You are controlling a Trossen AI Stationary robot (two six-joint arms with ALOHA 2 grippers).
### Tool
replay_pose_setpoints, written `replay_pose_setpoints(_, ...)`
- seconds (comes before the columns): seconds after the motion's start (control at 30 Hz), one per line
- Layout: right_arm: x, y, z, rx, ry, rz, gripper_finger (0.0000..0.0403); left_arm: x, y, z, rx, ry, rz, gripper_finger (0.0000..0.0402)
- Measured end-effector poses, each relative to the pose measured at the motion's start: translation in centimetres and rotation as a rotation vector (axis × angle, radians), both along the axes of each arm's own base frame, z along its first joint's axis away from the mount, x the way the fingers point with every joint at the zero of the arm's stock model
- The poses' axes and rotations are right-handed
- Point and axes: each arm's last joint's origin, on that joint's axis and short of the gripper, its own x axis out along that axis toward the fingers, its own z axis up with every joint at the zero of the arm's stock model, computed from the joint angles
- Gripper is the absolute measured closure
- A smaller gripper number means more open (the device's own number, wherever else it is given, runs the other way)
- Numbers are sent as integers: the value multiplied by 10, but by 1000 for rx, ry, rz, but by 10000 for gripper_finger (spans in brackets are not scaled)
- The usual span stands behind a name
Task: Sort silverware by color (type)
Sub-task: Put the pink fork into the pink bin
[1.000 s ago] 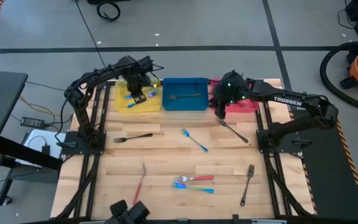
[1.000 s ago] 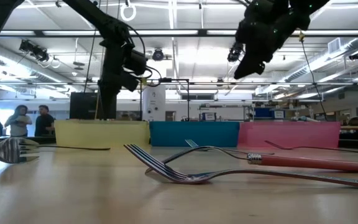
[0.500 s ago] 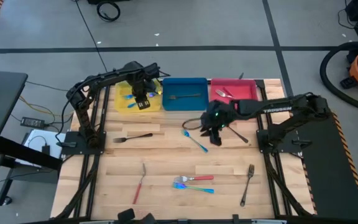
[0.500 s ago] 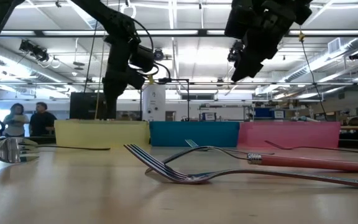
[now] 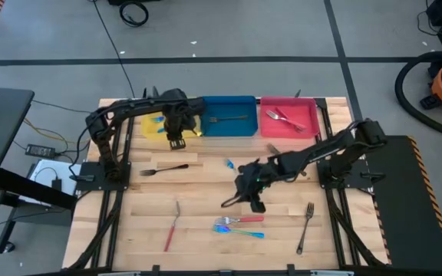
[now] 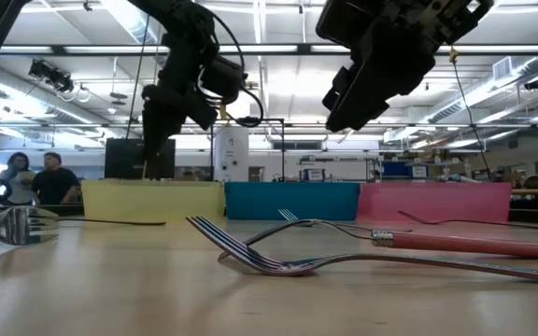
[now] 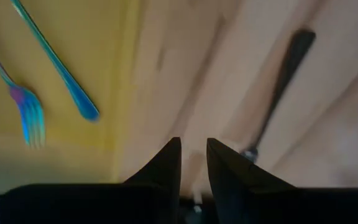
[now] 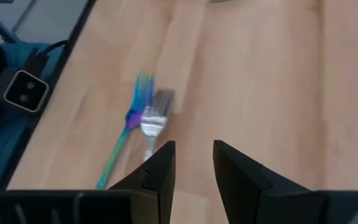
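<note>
Hovering my right gripper over mid-table, jaws slightly parted and gripping nothing, just above the red fork and teal fork lying near the front edge. I'm keeping the left gripper at the yellow tray's front rim, fingers narrowly apart and empty, teal pieces lying inside

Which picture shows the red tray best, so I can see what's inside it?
The high view: it looks straight down into the red tray and shows the silverware lying in it. The low view shows only its pink side wall, so the inside is hidden. Neither wrist view shows this tray at all.
</note>
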Motion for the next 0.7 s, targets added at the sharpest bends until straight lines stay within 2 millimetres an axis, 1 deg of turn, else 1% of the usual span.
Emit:
replay_pose_setpoints(0.13,5,18,-4,71,-31,20,286,-2,-12,2,-18,65,18,324)
replay_pose_setpoints(0.23,6,30,-7,100,-39,31,285,0,-18,2,-18,80,16,324)
replay_pose_setpoints(0.33,5,39,-12,74,-40,32,276,2,-23,3,-15,82,10,324)
replay_pose_setpoints(0.53,7,60,-39,44,-1,8,245,5,-31,3,-8,80,0,324)
replay_pose_setpoints(0.6,10,66,-42,37,-33,-1,235,6,-32,3,-5,82,7,324)
replay_pose_setpoints(0.7,9,69,-43,-17,-67,-56,226,6,-33,3,-3,80,9,324)
